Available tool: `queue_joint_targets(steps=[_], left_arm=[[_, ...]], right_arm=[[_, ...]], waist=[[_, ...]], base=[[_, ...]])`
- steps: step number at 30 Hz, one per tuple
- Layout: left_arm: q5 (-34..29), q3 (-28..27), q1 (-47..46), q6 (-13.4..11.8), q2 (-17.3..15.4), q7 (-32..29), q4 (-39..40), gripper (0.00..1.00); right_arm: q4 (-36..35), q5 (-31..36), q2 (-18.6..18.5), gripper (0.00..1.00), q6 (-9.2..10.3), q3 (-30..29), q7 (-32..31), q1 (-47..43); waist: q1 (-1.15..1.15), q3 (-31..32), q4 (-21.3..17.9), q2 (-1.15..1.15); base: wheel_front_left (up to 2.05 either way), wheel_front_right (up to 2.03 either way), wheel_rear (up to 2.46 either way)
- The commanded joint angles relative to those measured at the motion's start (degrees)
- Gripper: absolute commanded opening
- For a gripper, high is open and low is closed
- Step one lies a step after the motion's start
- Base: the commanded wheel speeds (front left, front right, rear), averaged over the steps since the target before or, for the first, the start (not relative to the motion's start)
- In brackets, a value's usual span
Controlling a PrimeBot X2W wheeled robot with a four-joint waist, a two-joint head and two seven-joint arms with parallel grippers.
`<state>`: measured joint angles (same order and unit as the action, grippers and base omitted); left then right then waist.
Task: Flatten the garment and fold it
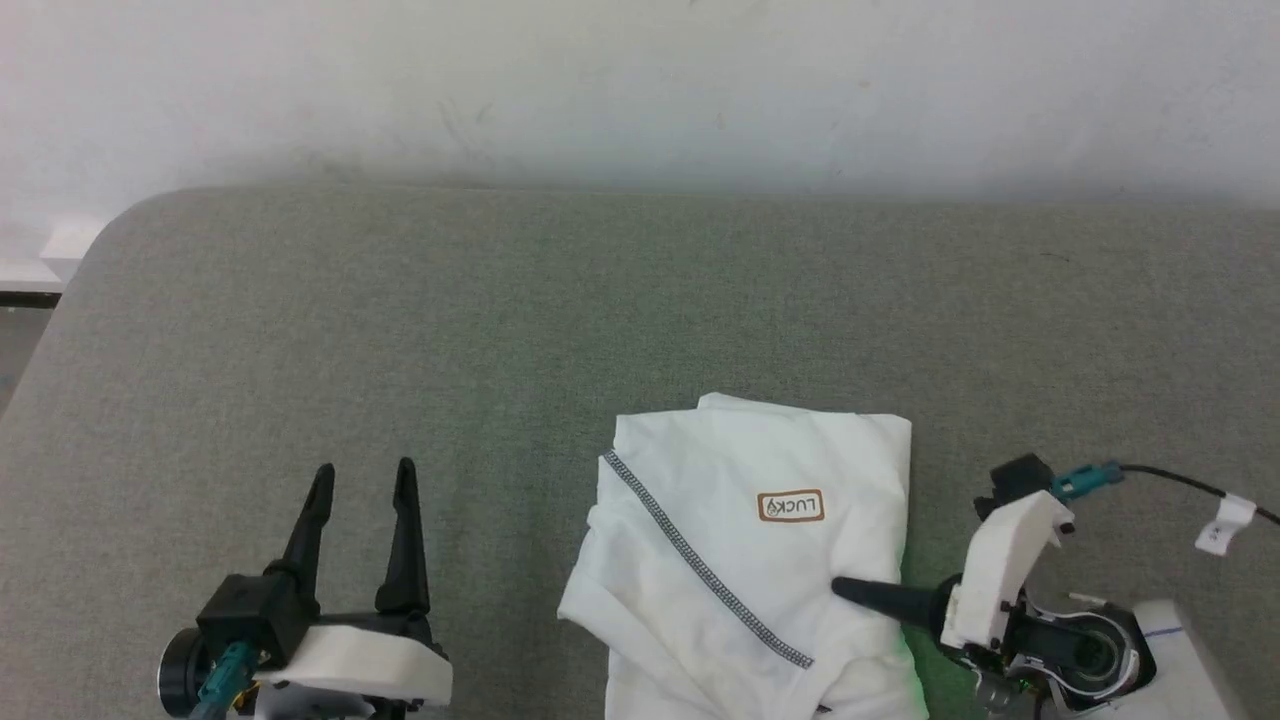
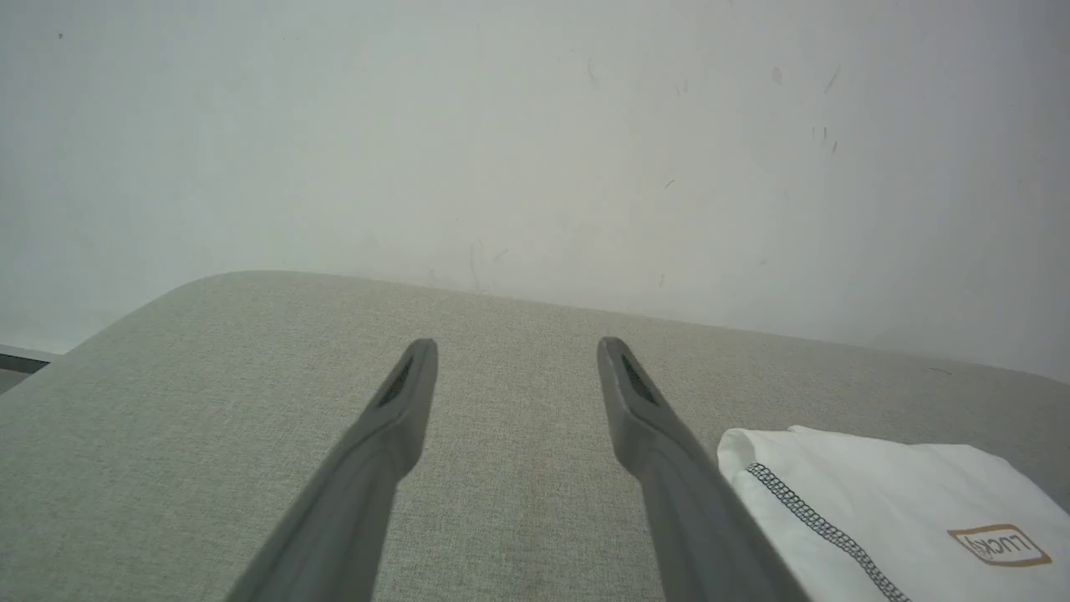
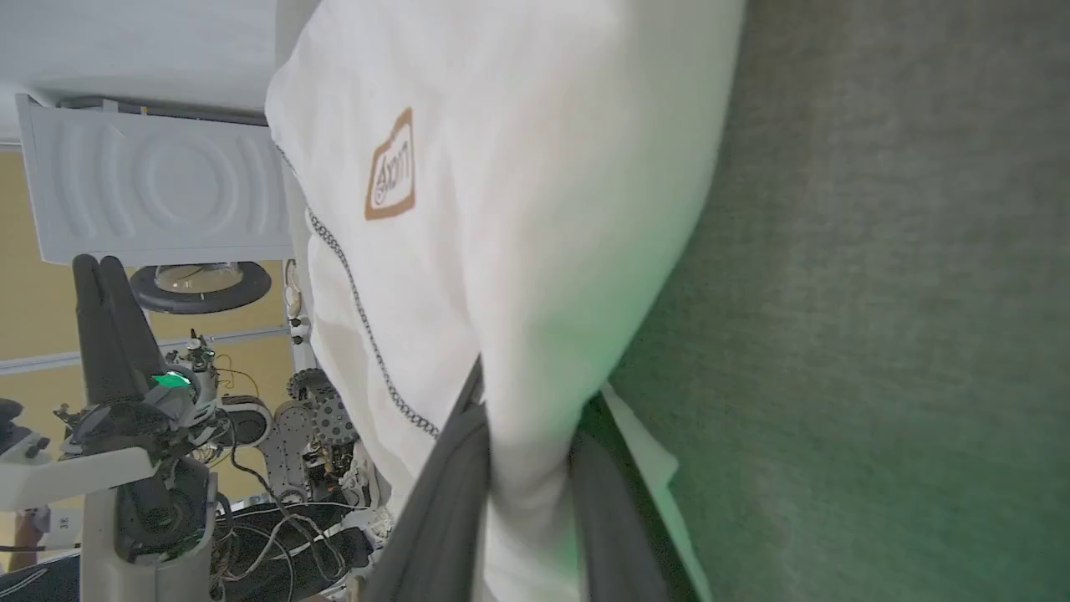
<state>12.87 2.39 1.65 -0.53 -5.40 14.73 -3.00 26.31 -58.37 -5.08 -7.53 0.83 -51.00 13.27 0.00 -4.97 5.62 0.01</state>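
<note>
While your right gripper [image 3: 535, 418] is clamping the thin white fabric shirt [image 1: 760, 450], left gripper [image 1: 365, 475] gaping, you're risking dragging folds loose.

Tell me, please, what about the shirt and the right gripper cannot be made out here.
Head view: the near part of the garment is cut off by the bottom edge.
Head view: one finger of the right gripper is hidden under the cloth.
Right wrist view: cloth between the jaws hides both fingertips.
Left wrist view: the garment runs off the right edge.
</note>
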Motion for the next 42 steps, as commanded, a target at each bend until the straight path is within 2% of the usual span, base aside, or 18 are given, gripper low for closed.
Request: queue_joint_targets(steps=[1,5,10,13,18,22,27,33,40,41,42], left_arm=[[-0.67,-0.35,-0.59,0.34,0.27,0.27,-0.25,1.0],[-0.99,-0.69,0.03,0.57,0.33,0.27,-0.29,1.0],[-1.47,-1.1,0.46,0.67,0.33,0.27,0.55,1.0],[-1.66,-1.06,0.65,0.82,0.48,0.27,1.25,1.0],[-2.33,-0.97,-0.14,0.73,0.83,0.27,3.41,1.0],[-3.39,-0.97,-1.56,0.8,0.64,0.27,4.93,1.0],[-4.53,-0.1,-4.59,1.46,-0.46,0.1,5.69,1.0],[-5.7,1.19,-10.3,2.65,-2.26,-1.31,6.06,1.0],[-7.1,2.96,-15.63,3.57,-3.7,-2.69,6.76,1.0],[-7.21,3.19,-16.01,3.62,-3.73,-2.74,6.78,1.0],[-7.27,3.42,-16.32,3.66,-3.73,-2.74,6.73,1.0]], right_arm=[[-0.96,1.42,-1.0,0.0,0.04,1.64,0.92,0.65],[-6.41,7.62,-6.87,0.0,0.04,9.48,5.05,0.39],[-12.66,20.89,-17.6,0.0,0.04,19.91,9.93,1.12],[-14.77,27.22,-22.25,0.0,0.04,22.59,11.05,1.7],[-16.19,32.27,-26.95,0.0,0.04,23.27,11.66,2.86],[-14.03,33.5,-28.67,0.0,0.04,22.24,14.07,5.35],[-6.08,33.77,-29.29,0.0,0.04,20.73,20.57,9.76],[6.63,34.38,-28.69,0.0,0.04,18.83,31.2,15.53],[20.75,36.87,-25.94,0.0,0.04,13.68,47.12,23.97],[22.69,37.63,-25.62,0.16,0.04,12.96,49.19,24.95],[24.65,38.56,-25.36,0.78,0.04,12.17,51.39,25.87]], waist=[[0.0,0.46,-0.44,-0.01],[0.0,1.08,-1.88,-0.01],[0.0,1.07,-5.49,-0.01],[0.0,0.61,-8.32,-0.01],[0.0,-2.14,-14.66,-0.01],[0.0,-5.83,-20.21,-0.01],[0.0,-10.87,-25.65,-0.01],[0.0,-16.32,-28.47,-0.01],[0.0,-20.87,-28.37,-0.01],[0.0,-21.21,-28.17,-0.01],[0.0,-21.45,-27.94,-0.01]], base=[[0.0,0.0,0.0],[0.0,0.0,0.0],[0.0,0.0,0.0],[0.0,0.0,0.0],[0.0,0.0,0.0],[0.0,0.0,0.0],[0.0,0.0,0.0],[0.0,0.0,0.0],[0.0,0.0,0.0],[0.0,0.0,0.0],[0.0,0.0,0.0]])
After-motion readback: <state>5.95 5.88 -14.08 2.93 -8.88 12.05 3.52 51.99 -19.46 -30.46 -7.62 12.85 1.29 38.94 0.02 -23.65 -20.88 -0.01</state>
